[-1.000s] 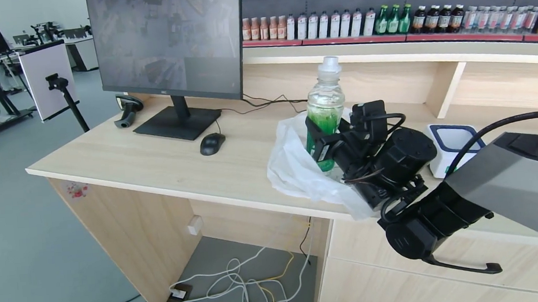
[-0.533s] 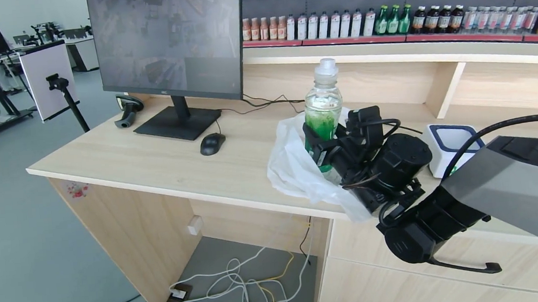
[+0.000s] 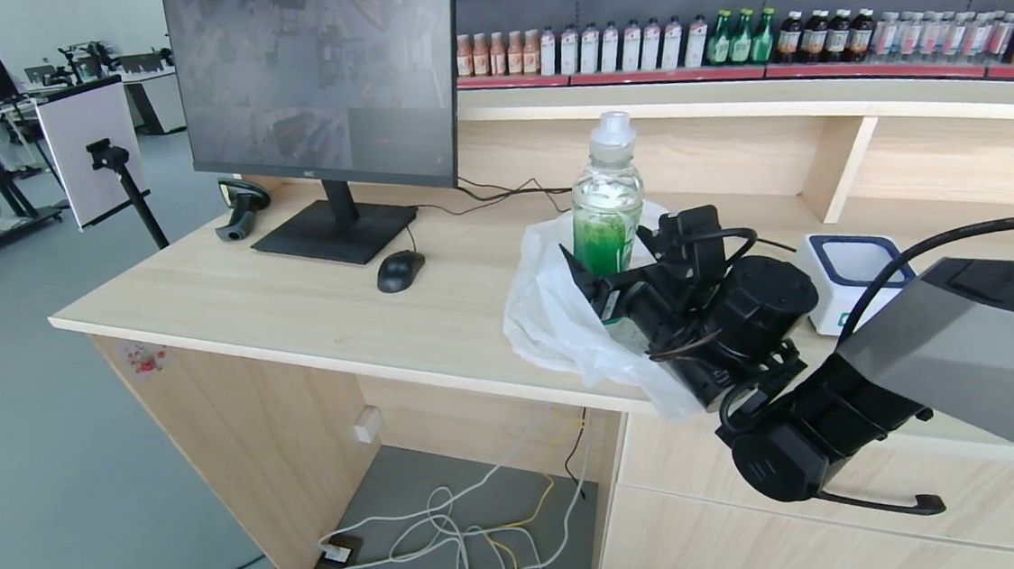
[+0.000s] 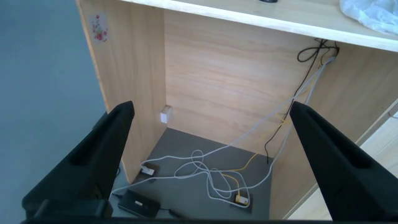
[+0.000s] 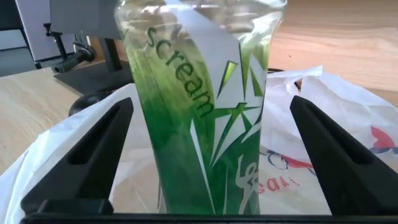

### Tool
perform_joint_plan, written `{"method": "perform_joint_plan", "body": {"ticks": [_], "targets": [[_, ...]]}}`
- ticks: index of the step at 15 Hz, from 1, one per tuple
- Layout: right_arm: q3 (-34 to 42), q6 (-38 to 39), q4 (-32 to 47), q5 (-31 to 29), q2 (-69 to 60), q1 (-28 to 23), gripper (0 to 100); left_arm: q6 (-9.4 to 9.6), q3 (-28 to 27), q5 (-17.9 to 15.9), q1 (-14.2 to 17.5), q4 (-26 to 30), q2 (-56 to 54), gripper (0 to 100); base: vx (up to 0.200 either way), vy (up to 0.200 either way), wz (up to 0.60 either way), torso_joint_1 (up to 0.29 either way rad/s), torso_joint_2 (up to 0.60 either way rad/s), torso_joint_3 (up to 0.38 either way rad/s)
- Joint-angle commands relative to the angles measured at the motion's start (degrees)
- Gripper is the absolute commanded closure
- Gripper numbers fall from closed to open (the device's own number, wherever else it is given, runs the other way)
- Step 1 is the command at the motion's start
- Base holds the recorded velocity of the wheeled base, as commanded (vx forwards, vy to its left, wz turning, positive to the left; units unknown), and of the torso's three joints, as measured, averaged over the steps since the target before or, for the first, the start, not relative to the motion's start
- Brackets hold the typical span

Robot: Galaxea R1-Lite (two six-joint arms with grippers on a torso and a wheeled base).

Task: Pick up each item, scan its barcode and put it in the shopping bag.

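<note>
At the checkout, one wooden counter (image 3: pixel 292 310) carries one green-labelled bottle (image 3: pixel 607 195), one white shopping bag (image 3: pixel 555 317), one monitor (image 3: pixel 314 73), one mouse (image 3: pixel 400 270), one handheld scanner (image 3: pixel 239 211) and one white desktop scanner (image 3: pixel 851 280). The shelf bottles (image 3: pixel 741 35) behind run in one long row, including three green ones.

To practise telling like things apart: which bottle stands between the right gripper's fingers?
The green-labelled bottle, upright in the shopping bag on the counter; the right gripper is open around it. All other bottles stand in rows on the far shelf.
</note>
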Motion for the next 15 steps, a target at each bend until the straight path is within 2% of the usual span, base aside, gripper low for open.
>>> {"method": "perform_joint_plan", "body": {"ticks": [1,9,15], "targets": [[1.8,-0.3,-0.1,0.0,-2.3,0.2,0,-0.04,0.0,0.0,0.0,0.0,0.0,0,0.0,0.0,0.0,0.0,0.0,0.0],[13.3,0.7,-0.1,0.0,-12.8,0.2,0,-0.04,0.0,0.0,0.0,0.0,0.0,0,0.0,0.0,0.0,0.0,0.0,0.0],[15.6,3.2,-0.1,0.0,-20.5,-2.8,0,-0.04,0.0,0.0,0.0,0.0,0.0,0,0.0,0.0,0.0,0.0,0.0,0.0]]}}
